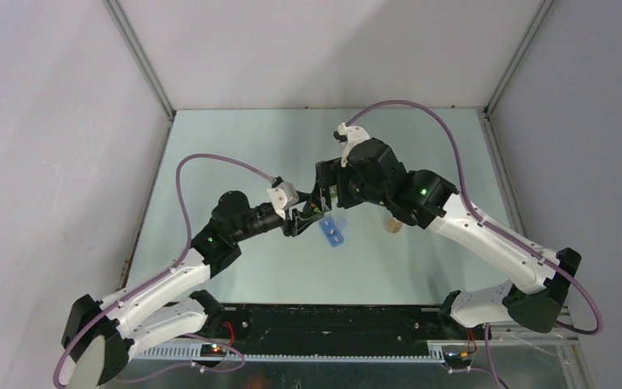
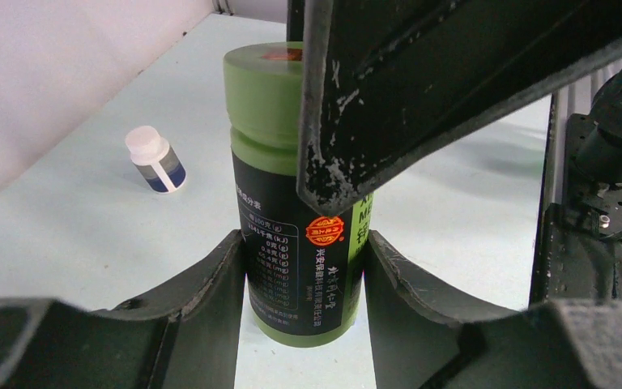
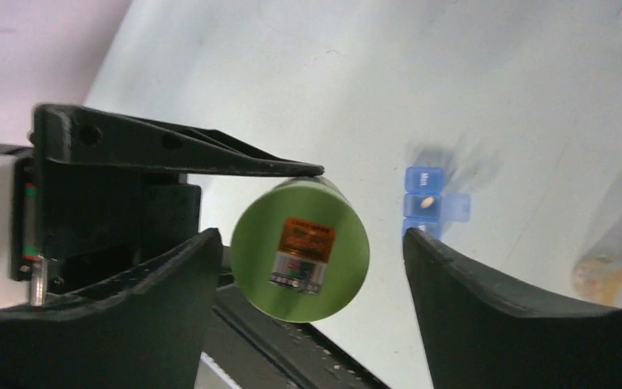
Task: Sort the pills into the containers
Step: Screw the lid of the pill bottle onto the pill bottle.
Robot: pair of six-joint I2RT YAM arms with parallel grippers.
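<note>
Top view: the left tool (image 1: 298, 220) and right tool (image 1: 328, 194) are seen close together over the middle of the pale green desk (image 1: 235, 146). The bottle between them is hidden here. A blue plastic pill organiser (image 1: 334, 232) lies just beside them, and a pale tan bottle (image 1: 393, 226) stands near.

Left wrist view: the tall green plastic bottle with a black label (image 2: 291, 284) is gripped upright at its body by the left tool. Its green screw cap (image 2: 263, 89) is on. A small white-capped bottle with a blue label (image 2: 155, 160) is noted well apart.

Right wrist view: the right tool is spread open about the cap, with a clear gap on one side. Judged step: uncapping. The jaws should be centred on the cap, closed squarely and turned about the bottle's axis. The body should be held firm and upright so that no pills are spilled.
</note>
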